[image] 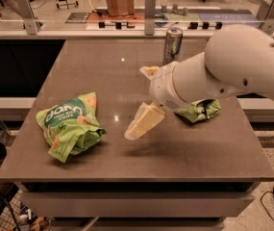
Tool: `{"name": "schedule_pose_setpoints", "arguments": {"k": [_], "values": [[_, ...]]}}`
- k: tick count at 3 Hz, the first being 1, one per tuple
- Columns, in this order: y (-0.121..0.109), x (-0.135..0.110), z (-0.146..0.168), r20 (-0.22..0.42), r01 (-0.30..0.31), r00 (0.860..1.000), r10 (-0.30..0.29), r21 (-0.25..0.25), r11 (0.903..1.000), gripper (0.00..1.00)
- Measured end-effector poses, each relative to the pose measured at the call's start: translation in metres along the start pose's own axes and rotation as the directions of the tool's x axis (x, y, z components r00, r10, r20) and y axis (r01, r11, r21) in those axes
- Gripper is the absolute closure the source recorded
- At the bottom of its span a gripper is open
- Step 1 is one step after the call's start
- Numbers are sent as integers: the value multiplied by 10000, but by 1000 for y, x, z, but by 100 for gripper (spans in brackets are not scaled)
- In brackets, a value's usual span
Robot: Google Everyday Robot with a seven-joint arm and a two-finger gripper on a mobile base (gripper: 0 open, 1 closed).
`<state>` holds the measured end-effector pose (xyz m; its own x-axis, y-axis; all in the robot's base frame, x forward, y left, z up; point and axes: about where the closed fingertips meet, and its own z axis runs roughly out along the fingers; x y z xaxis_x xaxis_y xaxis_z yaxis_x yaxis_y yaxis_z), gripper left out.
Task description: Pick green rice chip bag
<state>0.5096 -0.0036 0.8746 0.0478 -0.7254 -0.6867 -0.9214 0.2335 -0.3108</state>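
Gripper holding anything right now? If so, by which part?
Nothing is held. The gripper hangs open and empty over the middle of the table, apart from the green rice chip bag, which lies untouched.

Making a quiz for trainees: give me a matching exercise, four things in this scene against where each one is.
1 green rice chip bag
2 olive-green bag
3 can
4 gripper

A far side of the table
B front left
C over the middle
D right, partly behind the arm

Pairs: 1-B, 2-D, 3-A, 4-C
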Motion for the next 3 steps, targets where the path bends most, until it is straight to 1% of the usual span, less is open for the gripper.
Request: {"name": "schedule_pose_setpoints", "arguments": {"k": [1, 2, 3], "values": [[14, -17, 24, 846, 85, 9964, -31, -637, 9979, 0], [36, -42, 36, 1622, 286, 9868, -7, -1695, 9851, 0], [57, -63, 46, 2057, 466, 9786, 75, -2570, 9653, 0]]}}
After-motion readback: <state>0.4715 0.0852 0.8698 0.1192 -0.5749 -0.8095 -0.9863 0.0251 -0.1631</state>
